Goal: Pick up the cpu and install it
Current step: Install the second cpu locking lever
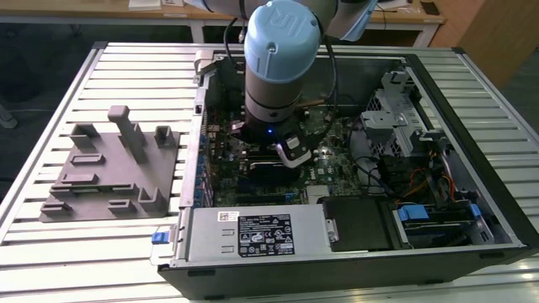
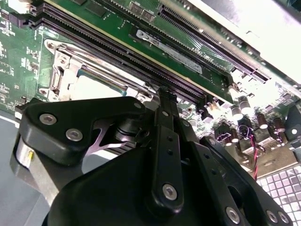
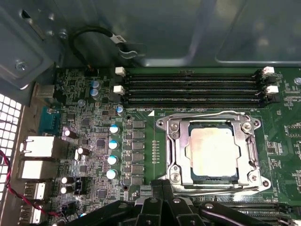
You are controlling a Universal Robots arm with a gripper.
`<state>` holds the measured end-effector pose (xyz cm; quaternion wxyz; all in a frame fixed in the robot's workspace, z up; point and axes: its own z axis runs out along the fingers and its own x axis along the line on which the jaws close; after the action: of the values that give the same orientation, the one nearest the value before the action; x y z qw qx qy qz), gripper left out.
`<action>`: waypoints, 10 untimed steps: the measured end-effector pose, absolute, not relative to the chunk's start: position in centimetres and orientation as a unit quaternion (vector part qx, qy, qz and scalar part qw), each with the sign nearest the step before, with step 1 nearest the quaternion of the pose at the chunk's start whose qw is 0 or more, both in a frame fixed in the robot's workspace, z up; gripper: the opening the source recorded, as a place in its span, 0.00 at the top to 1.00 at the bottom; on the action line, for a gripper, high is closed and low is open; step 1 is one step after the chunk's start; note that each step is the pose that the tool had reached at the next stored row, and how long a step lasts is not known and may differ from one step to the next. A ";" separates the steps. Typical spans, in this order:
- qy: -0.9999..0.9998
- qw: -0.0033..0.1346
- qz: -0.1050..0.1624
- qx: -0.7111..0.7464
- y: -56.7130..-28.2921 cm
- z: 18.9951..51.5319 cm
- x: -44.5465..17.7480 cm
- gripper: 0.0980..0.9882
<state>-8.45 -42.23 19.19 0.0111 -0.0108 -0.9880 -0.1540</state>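
Silvery and pale, the cpu (image 3: 211, 151) lies flat inside the metal-framed socket (image 3: 173, 149) of the green motherboard (image 3: 141, 141), square with the frame's opening as far as I can judge. It sits just ahead of my pincer (image 3: 162, 188), whose black links fill the near edge of the first wrist view. In the second wrist view the same pale top (image 2: 96, 87) peeps out just beyond my dark knuckles, beside the long memory slots (image 2: 141, 56).

My pincer (image 2: 167, 96) holds nothing that I can see. Its two fingers run up side by side and look drawn together, with no gap showing between them.

From the exterior view, my arm (image 1: 282, 57) reaches down into the open computer case (image 1: 471, 189), and the pincer (image 1: 291, 158) hangs low over the board. Well off to one side, outside the case, the grey moulded tray (image 1: 110, 167) stands with no chip visible on it.

So I judge the carrying and placing done. Whether the socket's retaining frame and lever are fully locked I cannot tell.
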 end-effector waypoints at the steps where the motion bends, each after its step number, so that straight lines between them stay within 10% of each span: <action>1: -0.988 0.011 -0.154 -0.011 -42.2 19.2 -8.5 0.99; 10: -0.988 0.012 -0.155 -0.011 -42.2 19.0 -8.5 0.99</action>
<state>-8.47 -42.23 18.98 0.0124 -0.0109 -0.9878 -0.1550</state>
